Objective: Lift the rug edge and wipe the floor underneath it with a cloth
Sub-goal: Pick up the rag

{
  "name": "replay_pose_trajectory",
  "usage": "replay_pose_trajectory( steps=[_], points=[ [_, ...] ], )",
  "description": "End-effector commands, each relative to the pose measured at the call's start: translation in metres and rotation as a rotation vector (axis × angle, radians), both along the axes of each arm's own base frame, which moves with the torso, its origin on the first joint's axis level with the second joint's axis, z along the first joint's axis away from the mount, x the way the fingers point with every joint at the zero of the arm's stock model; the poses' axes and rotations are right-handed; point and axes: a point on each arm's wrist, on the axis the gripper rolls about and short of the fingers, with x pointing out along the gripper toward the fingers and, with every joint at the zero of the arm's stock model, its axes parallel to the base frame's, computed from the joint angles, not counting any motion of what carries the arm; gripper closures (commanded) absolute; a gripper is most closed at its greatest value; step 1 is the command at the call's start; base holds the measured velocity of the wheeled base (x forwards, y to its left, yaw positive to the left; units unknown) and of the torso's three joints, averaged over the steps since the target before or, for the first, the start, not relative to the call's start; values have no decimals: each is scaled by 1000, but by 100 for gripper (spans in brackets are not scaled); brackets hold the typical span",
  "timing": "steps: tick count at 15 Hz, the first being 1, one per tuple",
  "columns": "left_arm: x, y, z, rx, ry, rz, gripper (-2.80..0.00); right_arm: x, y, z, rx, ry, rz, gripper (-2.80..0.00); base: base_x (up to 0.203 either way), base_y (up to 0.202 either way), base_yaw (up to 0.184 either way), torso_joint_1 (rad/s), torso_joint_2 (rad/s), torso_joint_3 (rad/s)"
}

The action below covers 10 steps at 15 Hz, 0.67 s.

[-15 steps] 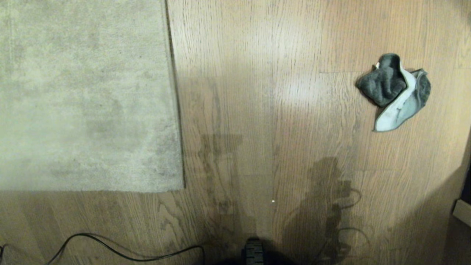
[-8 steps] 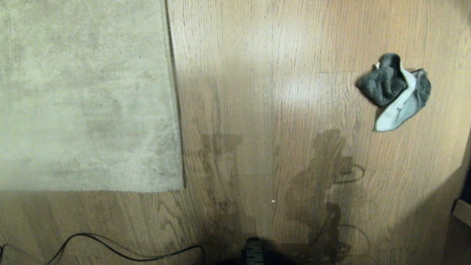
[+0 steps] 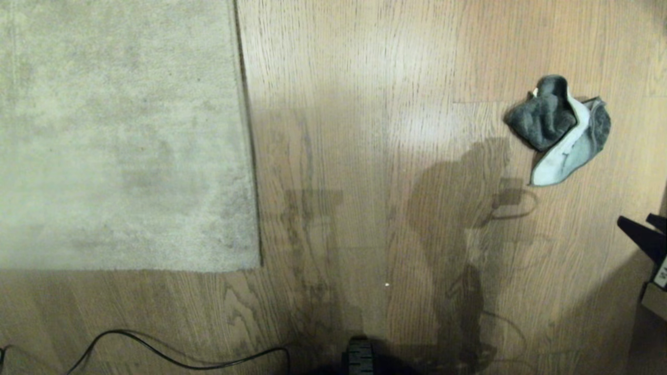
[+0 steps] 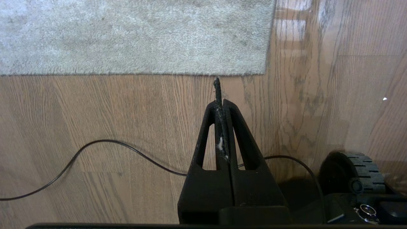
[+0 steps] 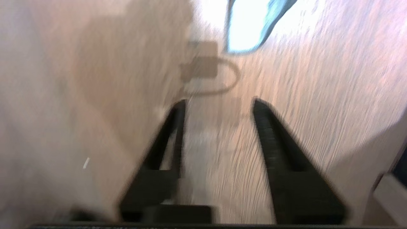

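The right claw [image 5: 217, 108] hung spread over the floor [image 3: 365, 156] near the cloth [image 3: 560, 130]; the left claw [image 4: 219, 95] was pressed together.

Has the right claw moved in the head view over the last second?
Yes. The right claw, absent from the earlier frames, now pokes in at the right edge, nearer than the unmoved cloth, its shadow climbing the floor toward it.

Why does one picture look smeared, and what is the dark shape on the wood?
Right wrist view: motion blur streaks the light brown plank floor and the open black fingers. Head view: the dark shape is an arm's shadow below the crumpled dark grey cloth. Left wrist view: sharp.
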Motion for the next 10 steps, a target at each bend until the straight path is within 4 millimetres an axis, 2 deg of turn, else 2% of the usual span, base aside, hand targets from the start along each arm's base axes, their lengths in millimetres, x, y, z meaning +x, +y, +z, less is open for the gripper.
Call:
replay_pose_trajectory(
  steps=[1,5,10],
  points=[
    [0,0,0,0,1,0,0,37,-9,-5,17,36,-36,-280,0,0,0,0,0,0],
    [0,0,0,0,1,0,0,79,-18,-9,26,-8,-53,-280,0,0,0,0,0,0],
    [0,0,0,0,1,0,0,135,-28,-7,24,-162,-55,-280,0,0,0,0,0,0]
  ],
)
